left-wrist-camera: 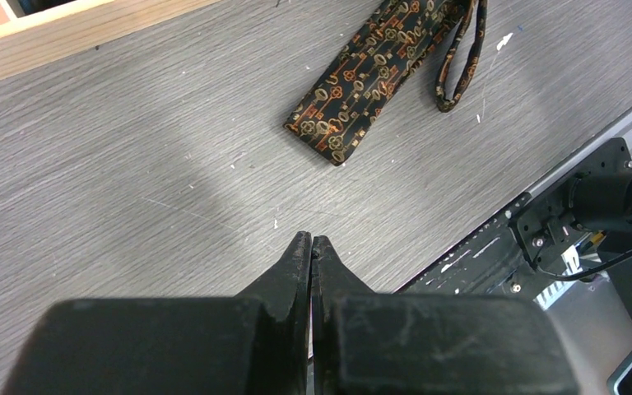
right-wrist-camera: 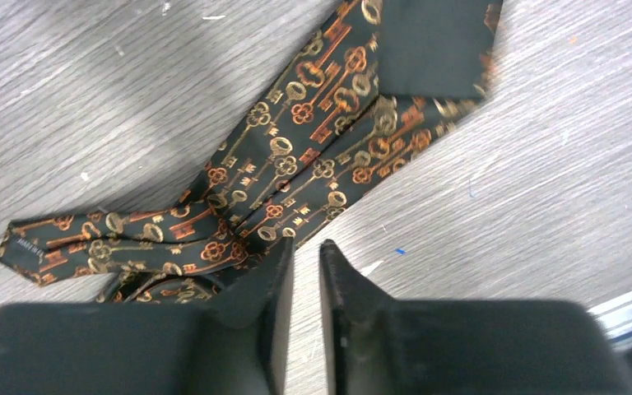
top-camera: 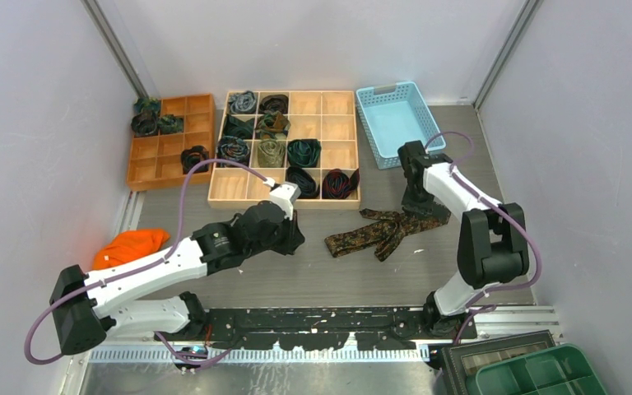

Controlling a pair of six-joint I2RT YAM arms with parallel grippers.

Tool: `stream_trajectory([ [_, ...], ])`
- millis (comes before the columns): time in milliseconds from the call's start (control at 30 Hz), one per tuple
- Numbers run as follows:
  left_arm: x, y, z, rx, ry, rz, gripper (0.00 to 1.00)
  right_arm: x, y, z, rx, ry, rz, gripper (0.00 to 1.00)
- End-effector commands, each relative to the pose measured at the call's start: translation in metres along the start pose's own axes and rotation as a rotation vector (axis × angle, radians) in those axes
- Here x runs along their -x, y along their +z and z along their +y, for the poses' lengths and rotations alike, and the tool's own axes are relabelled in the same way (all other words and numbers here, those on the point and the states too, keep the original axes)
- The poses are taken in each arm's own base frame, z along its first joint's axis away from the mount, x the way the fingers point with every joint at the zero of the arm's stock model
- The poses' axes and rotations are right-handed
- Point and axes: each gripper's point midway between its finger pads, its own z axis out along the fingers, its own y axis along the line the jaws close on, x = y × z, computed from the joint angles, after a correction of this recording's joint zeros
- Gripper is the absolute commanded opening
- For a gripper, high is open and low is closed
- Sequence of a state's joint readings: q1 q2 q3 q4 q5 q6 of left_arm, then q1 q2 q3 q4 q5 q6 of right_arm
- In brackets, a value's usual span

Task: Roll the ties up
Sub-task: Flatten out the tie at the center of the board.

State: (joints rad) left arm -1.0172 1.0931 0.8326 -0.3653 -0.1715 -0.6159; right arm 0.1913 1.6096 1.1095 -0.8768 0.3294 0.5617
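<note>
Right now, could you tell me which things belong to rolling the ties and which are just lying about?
For the job: loose key-patterned tie; rolled ties; light wooden tray; orange tray.
Lying about: orange cloth; blue basket; green bin.

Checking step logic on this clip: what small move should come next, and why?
Probably lower the right tool and pinch the dark key-patterned fabric tie: it lies doubled over and unrolled, and the tool is right over it, holding nothing, jaws barely apart.
</note>
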Motion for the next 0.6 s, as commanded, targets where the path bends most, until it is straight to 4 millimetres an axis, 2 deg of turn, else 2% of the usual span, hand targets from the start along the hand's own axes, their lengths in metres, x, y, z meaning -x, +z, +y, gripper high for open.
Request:
stream_trajectory([
  [0, 0.011, -0.008, 0.004, 0.015, 0.017, -0.056, 0.0, 0.012, -0.044, 0.014, 0.15, -0.009, -0.09, 0.32],
  [100, 0.019, -0.015, 0.01, 0.056, 0.027, -0.077, 0.0, -0.009, -0.07, 0.029, 0.23, -0.067, -0.099, 0.46],
  [200, 0.028, -0.025, 0.015, 0.084, 0.032, -0.107, 0.0, -0.049, -0.084, 0.049, 0.302, -0.145, -0.05, 0.5],
  [300, 0.035, -0.037, 0.018, 0.098, 0.039, -0.128, 0.0, -0.092, -0.085, 0.063, 0.347, -0.187, 0.004, 0.5],
  [367, 0.039, -0.044, 0.02, 0.109, 0.044, -0.138, 0.0, -0.112, -0.082, 0.067, 0.352, -0.2, 0.021, 0.49],
  [467, 0.042, -0.051, 0.023, 0.117, 0.045, -0.153, 0.0, -0.126, -0.073, 0.062, 0.311, -0.206, 0.029, 0.49],
  [567, 0.042, -0.055, 0.025, 0.116, 0.04, -0.164, 0.0, -0.13, -0.064, 0.059, 0.282, -0.202, 0.033, 0.49],
])
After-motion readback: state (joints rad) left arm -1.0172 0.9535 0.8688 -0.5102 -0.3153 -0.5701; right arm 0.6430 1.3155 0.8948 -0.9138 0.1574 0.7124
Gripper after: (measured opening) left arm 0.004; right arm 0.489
